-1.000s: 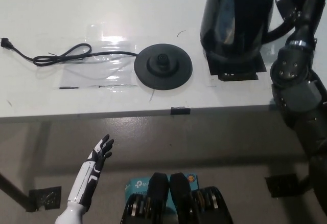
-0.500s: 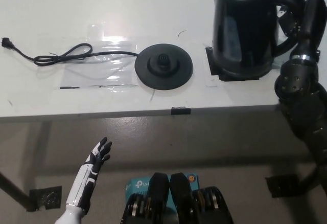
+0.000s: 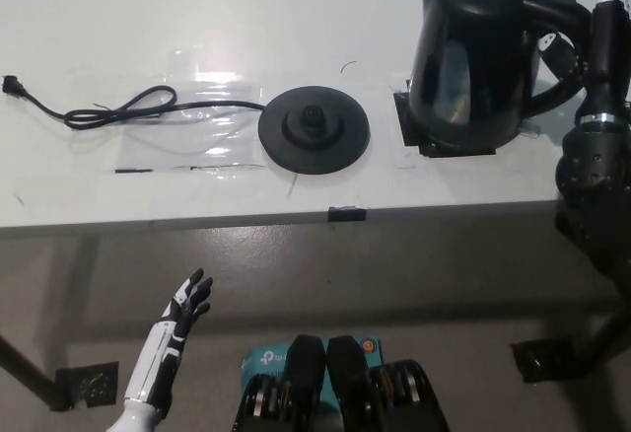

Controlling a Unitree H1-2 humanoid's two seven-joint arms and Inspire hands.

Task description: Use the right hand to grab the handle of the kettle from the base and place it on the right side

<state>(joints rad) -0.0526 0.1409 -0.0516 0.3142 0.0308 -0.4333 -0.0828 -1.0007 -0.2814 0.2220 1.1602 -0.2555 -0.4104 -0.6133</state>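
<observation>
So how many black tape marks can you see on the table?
2 clearly: a black tape outline under the kettle at right, and a small tape piece on the table's front edge. Others may be hidden.

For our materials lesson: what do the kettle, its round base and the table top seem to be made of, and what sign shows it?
Kettle: probably glossy black plastic; soft highlights run down its wall.
Base: duller black plastic, it seems; moulded rings, faint sheen.
Table top: smooth white surface, perhaps laminate; a blurred glare patch shows near the clear film.
</observation>
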